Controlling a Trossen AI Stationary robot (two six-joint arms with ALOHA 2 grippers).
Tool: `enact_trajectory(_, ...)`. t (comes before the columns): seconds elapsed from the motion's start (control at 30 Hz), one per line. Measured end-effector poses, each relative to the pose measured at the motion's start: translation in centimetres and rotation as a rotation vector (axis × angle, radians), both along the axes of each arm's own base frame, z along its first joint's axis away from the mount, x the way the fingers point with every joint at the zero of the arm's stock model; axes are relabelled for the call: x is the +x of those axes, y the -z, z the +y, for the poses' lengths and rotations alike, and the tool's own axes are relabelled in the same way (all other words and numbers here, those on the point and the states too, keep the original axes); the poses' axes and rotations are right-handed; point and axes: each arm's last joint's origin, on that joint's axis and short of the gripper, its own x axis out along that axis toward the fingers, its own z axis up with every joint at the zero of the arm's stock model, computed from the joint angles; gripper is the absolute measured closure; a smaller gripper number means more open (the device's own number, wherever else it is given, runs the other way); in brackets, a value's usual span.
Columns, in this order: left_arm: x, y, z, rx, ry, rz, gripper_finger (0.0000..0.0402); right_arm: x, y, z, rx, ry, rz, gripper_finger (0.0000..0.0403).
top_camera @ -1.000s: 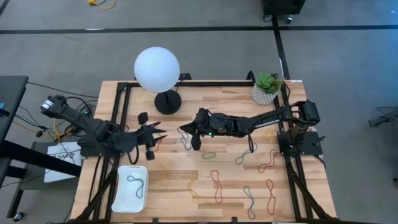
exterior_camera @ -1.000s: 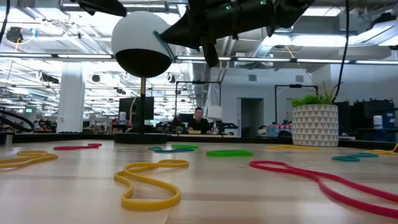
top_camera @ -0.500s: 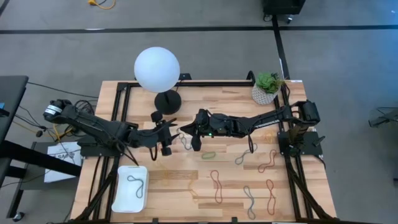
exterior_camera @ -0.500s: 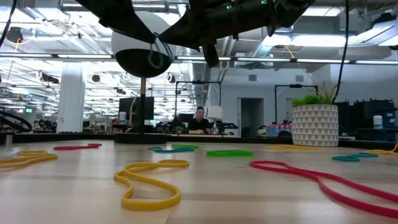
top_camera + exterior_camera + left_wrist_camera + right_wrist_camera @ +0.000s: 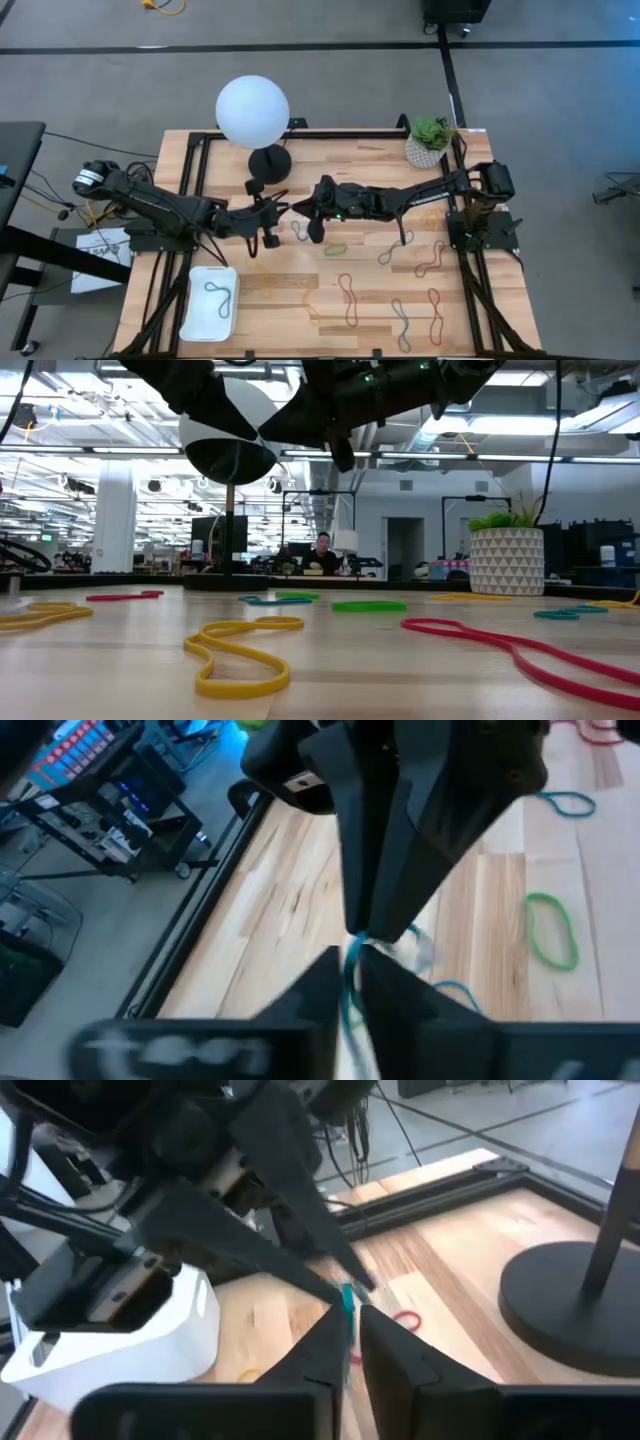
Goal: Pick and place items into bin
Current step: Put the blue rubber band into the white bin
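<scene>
My right gripper (image 5: 298, 208) is above the middle of the table, in front of the lamp base, shut on a teal rubber band (image 5: 347, 1302). My left gripper (image 5: 281, 212) meets it fingertip to fingertip from the table's left, shut on the same band (image 5: 352, 972). The white tray (image 5: 196, 312) sits at the near left with one blue-grey band (image 5: 222, 295) lying in it. Several other bands lie flat on the wood: green (image 5: 336, 248), red (image 5: 349, 298), blue-grey (image 5: 400, 320), orange (image 5: 432, 258) and yellow (image 5: 240, 655). My left gripper pinches the teal band (image 5: 351, 982) between its two fingers, coming level from the table's left. The band is lifted clear of the table, and only a short strand shows between the fingers. My right gripper pinches the same band (image 5: 346, 1312) between its two fingers, coming level from the table's right, straight opposite the left fingers (image 5: 300, 1260). The band sits clear of the table between the two grippers.
A white globe lamp (image 5: 252, 110) with a black base (image 5: 270, 165) stands just beyond the grippers. A potted plant (image 5: 428, 148) is at the far right corner. Black frame rails run along the table's left and right sides. Bare wood lies between the tray and the scattered bands.
My left gripper has moved toward the table's right and a little toward its far edge, up to my right gripper, and its spread fingers have shut on the teal band held there. My right gripper has kept still with the band.
</scene>
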Motion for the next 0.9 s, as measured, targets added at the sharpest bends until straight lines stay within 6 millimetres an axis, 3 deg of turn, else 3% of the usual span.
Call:
enact_trajectory(0.33,-1.0,0.9,-1.1,0.023,0.044,0.119,0.0399,-0.5,1.4,0.8,0.000,-0.020,0.152,0.0324)
enact_trajectory(0.53,-3.8,-0.1,-2.1,-0.051,0.015,0.202,0.0401,-1.7,3.1,2.6,0.065,-0.025,0.356,0.0326)
enact_trajectory(0.73,-8.0,-3.4,-3.6,-0.326,0.149,0.395,0.0401,-3.2,4.4,4.9,0.067,-0.059,0.534,0.0327)
enact_trajectory(0.9,-10.9,-4.9,-5.2,-0.663,0.387,0.614,0.0401,-3.5,4.5,6.3,0.046,-0.103,0.540,0.0327)
